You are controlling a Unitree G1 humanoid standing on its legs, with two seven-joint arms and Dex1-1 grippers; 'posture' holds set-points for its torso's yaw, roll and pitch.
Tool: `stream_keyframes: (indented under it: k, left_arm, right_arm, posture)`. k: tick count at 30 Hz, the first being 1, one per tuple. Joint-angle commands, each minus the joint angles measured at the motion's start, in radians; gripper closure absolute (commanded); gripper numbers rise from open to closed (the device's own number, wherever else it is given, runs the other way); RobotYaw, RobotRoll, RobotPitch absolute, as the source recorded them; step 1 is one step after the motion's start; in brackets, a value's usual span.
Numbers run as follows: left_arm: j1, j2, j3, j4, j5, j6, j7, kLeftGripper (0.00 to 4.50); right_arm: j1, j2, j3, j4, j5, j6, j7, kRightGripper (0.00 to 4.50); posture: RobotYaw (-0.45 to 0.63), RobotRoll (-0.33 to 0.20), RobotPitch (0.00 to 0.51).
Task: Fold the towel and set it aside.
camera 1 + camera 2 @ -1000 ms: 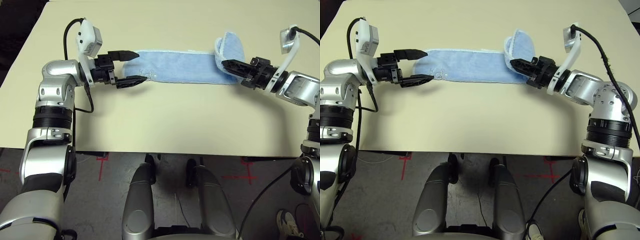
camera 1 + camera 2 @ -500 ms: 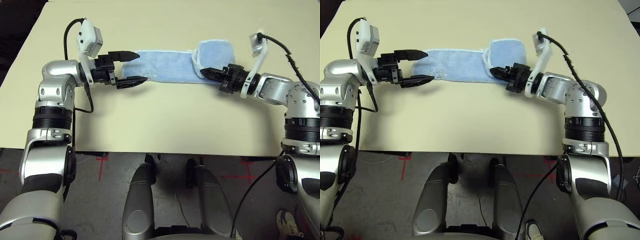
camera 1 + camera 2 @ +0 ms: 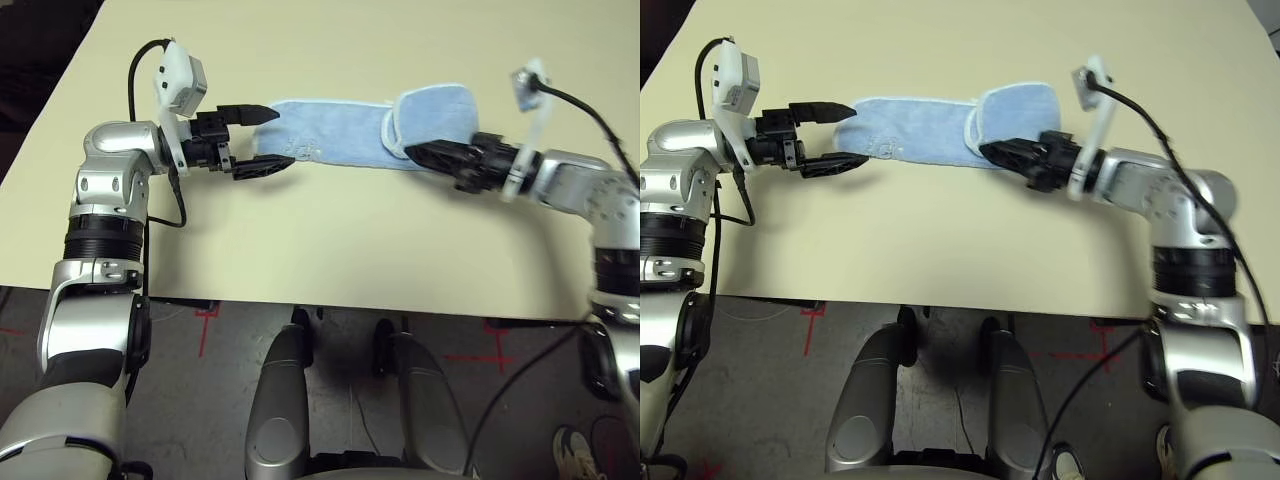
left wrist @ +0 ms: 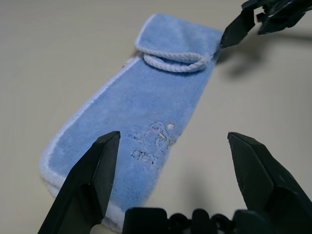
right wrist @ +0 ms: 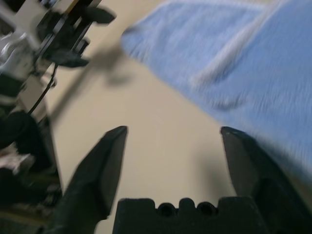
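Observation:
The light-blue towel (image 3: 335, 142) lies on the table as a long strip, its right end folded back over itself into a short flap (image 3: 435, 110). My left gripper (image 3: 281, 138) is open, one finger on either side of the strip's left end, near the dark embroidered figure (image 4: 153, 141). At the flap's front edge my right gripper (image 3: 414, 153) is open, its fingers (image 5: 105, 161) spread above bare table with the towel (image 5: 229, 63) just beyond them. Nothing is held.
The cream table (image 3: 330, 240) stretches wide around the towel, with bare surface in front and behind. Its front edge (image 3: 300, 302) runs just ahead of my body, and dark floor with red marks lies below.
My right gripper carried the towel's right end leftward over the strip, then opened and let it go; the flap now lies flat. The left gripper stayed put.

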State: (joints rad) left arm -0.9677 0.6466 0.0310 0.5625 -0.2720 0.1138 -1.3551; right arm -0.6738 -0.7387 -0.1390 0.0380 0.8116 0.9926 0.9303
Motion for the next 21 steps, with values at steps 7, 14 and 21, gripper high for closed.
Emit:
stream_keyframes:
  k: [7,14,21]
  left_arm:
    - [0.007,-0.016,-0.017,-0.001,0.002,-0.011,-0.004,0.00]
    - [0.018,-0.011,-0.017,-0.020,-0.002,-0.006,-0.002,0.00]
    - [0.048,0.005,-0.009,-0.060,-0.010,0.013,0.006,0.00]
  right_arm:
    - [-0.100,-0.039,0.014,0.304,-0.254,-0.559,0.225,0.04]
    - [-0.229,0.066,0.088,0.682,-0.475,-1.085,0.333,0.41]
    - [-0.350,0.122,0.075,0.902,-0.519,-1.184,0.363,2.88]
  posture:
    - [0.04,0.000,0.326]
    - [0.08,0.000,0.328]
    - [0.10,0.000,0.326]
